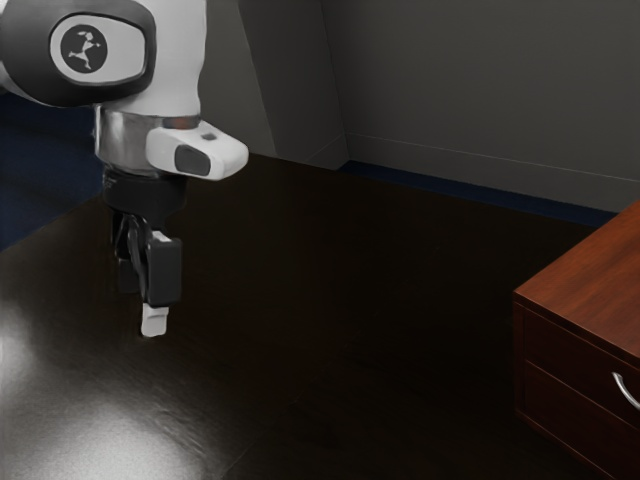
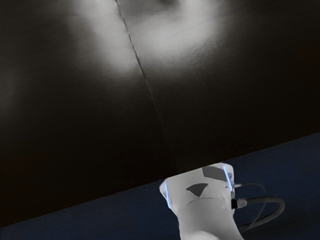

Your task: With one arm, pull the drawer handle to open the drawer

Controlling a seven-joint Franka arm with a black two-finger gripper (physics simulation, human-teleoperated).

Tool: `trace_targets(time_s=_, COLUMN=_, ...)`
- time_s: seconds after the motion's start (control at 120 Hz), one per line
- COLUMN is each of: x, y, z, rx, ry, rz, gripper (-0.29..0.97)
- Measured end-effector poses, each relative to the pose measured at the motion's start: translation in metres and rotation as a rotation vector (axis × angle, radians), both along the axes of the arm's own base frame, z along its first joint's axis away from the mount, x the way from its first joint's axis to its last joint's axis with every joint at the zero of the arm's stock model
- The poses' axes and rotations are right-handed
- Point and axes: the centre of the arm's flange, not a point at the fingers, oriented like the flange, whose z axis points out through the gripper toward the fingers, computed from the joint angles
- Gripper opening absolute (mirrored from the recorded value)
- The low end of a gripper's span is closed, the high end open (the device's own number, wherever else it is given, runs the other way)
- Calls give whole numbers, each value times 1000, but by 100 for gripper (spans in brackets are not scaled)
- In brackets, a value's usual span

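At the exterior view's left the gripper (image 1: 150,318) hangs pointing down over the dark worktop (image 1: 330,330). I cannot tell whether its jaws are apart. Well apart, at the right edge, the wooden drawer (image 1: 570,360) looks stiff and heavy. Its thin metal handle (image 1: 627,390) is probably where to take hold.

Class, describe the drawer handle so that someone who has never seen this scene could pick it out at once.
Find the reddish-brown wooden cabinet at the exterior view's lower right, far from the robot arm. On its upper drawer front, at the picture's right edge, sits the handle. It is a small curved silver bar, the only bright metal on the dark wood.
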Motion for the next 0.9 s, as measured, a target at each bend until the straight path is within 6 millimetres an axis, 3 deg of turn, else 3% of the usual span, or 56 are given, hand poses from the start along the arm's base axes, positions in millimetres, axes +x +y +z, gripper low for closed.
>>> trace_targets(time_s=0.142, x=24, y=16, z=7, rx=-36, ry=-165, rz=-84, gripper=68)
trace_targets(time_s=0.333, x=32, y=-4, z=26, rx=-120, ry=-289, rz=-233, gripper=68)
trace_targets(time_s=0.408, x=24, y=-51, z=29, rx=-143, ry=-305, rz=-361, gripper=68)
trace_targets(time_s=0.525, x=-8, y=-169, z=27, rx=-151, ry=-295, rz=-671, gripper=68)
trace_targets(time_s=0.567, x=-21, y=-200, z=24, rx=-147, ry=-287, rz=-761, gripper=68)
trace_targets(time_s=0.817, x=-42, y=-280, z=5, rx=-120, ry=-311, rz=-1080, gripper=68)
trace_targets(time_s=0.9, x=-42, y=-296, z=-14, rx=-110, ry=-324, rz=-1157, gripper=68)
